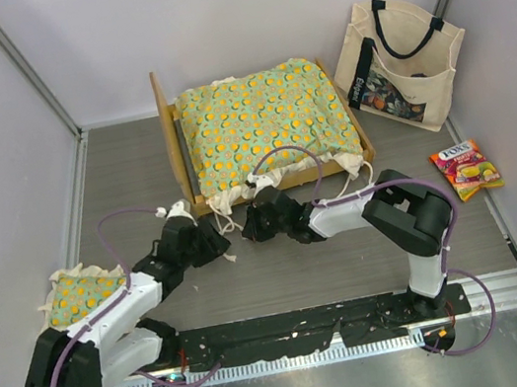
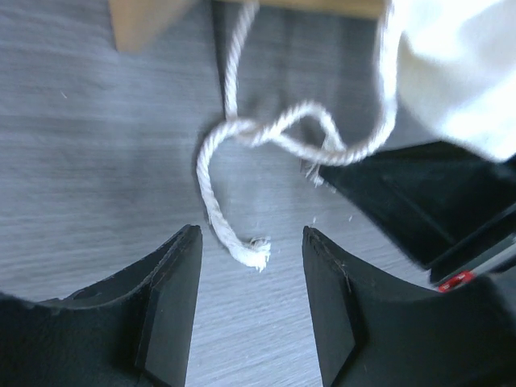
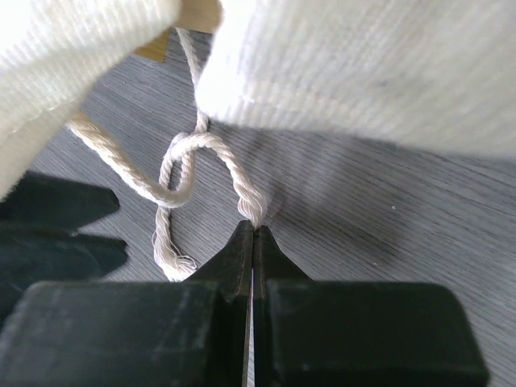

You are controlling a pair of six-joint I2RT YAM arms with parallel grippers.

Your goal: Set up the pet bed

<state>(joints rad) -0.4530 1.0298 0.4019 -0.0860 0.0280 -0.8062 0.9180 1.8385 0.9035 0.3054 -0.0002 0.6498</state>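
Your right hand is pinched shut on one cushion tie, while your left hand gapes open with the other tie lying loose on the tabletop just ahead between its fingers, both cords leading onward to the pet bed.

Plain white walls close in 3 sides of a grey wood-grain tabletop, with 2 metal corner posts and even, soft light.
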